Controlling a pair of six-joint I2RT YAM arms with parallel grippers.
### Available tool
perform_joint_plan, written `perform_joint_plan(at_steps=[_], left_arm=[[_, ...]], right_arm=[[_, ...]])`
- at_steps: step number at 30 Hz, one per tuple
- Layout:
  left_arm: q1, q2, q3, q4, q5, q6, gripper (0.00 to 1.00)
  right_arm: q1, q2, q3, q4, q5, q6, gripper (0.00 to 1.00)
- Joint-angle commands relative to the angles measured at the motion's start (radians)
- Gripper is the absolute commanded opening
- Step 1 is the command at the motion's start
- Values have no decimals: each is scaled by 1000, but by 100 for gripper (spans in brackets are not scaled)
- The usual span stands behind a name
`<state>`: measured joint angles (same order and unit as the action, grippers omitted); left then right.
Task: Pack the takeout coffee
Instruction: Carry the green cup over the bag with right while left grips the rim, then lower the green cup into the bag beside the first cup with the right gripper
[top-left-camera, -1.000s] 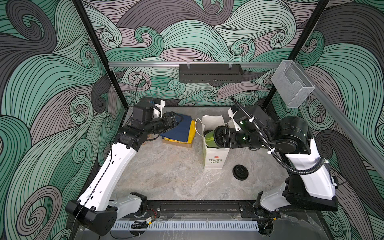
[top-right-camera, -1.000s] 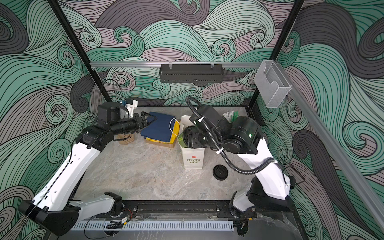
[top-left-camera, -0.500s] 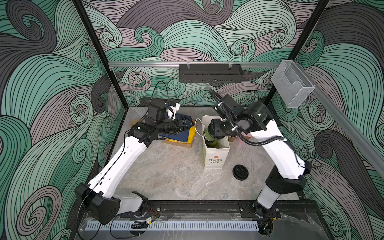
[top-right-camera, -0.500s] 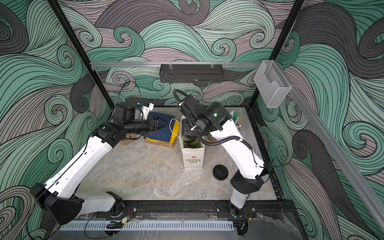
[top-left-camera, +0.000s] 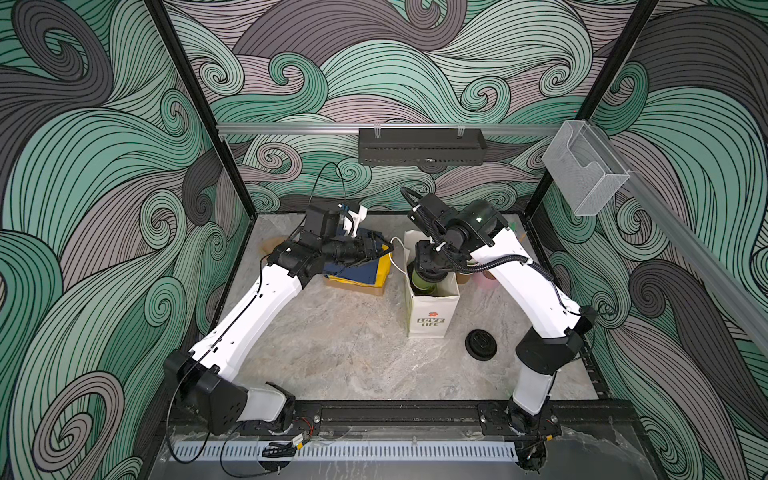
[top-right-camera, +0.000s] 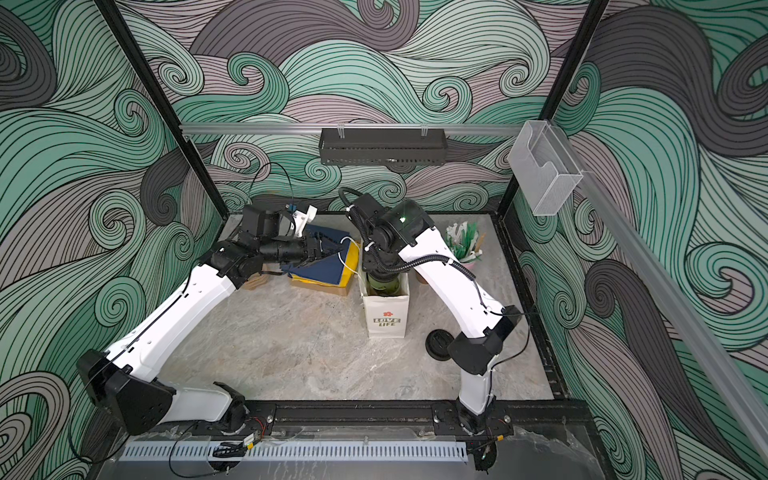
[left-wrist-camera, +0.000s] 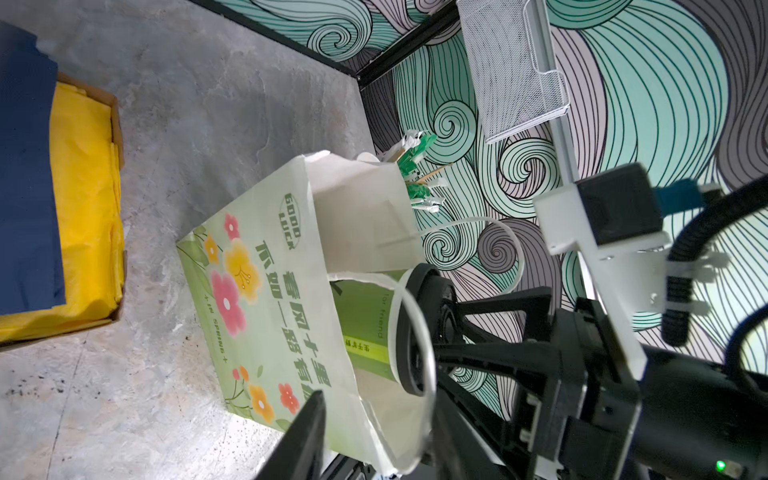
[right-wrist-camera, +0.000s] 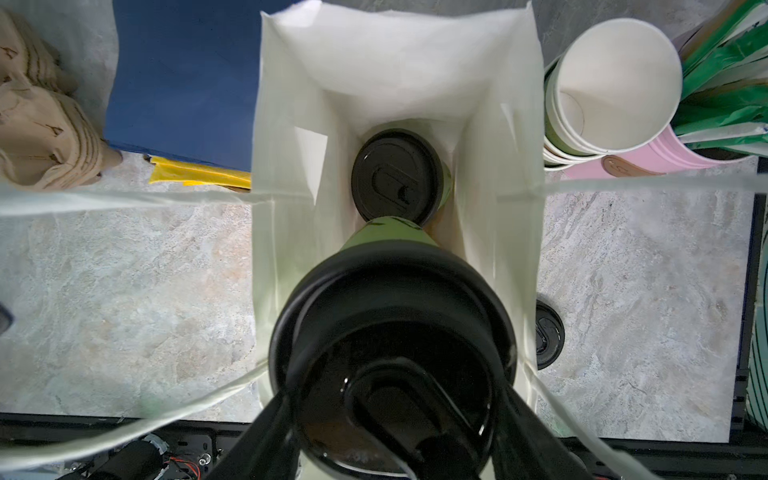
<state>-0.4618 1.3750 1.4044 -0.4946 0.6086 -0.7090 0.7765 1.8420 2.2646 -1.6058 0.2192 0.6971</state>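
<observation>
**Top views.** We list a white paper bag (top-left-camera: 432, 309) printed LOVE LIFE, upright on the marble table (top-left-camera: 353, 340). The right gripper (top-left-camera: 432, 269) hangs directly above the bag's mouth, clamped on the held coffee cup (top-left-camera: 422, 286), whose green side shows at the rim. The left gripper (top-right-camera: 326, 249) lies over the blue napkins (top-right-camera: 328, 270) in the cardboard box (top-right-camera: 320, 287), just beside the bag; we cannot tell whether it is open or closed. One loose black lid (top-left-camera: 481, 344) lies right of the bag.

**Left wrist view.** The held coffee cup (left-wrist-camera: 365, 316) has its base inside the bag's mouth and its black lid outside, pinched between the right gripper's fingers (left-wrist-camera: 490, 359). Both left fingers show near the bag's flowered wall.

**Right wrist view.** The packed coffee cup (right-wrist-camera: 397, 174) stands on the bag's floor, at the end toward the back wall. A stack of lidless cups (right-wrist-camera: 615, 83) stands beside the bag.
</observation>
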Motion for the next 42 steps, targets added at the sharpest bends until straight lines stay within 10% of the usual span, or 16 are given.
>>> perform_joint_plan(at_steps=[1, 21, 42], left_arm=[[-8, 22, 38, 22, 50, 14, 33], [-12, 39, 31, 61, 120, -1, 0], [-15, 39, 28, 62, 111, 1, 0]], right_arm=[[-11, -17, -38, -194, -17, 27, 63], [-42, 79, -68, -191, -85, 13, 62], [-64, 49, -221, -67, -113, 15, 62]])
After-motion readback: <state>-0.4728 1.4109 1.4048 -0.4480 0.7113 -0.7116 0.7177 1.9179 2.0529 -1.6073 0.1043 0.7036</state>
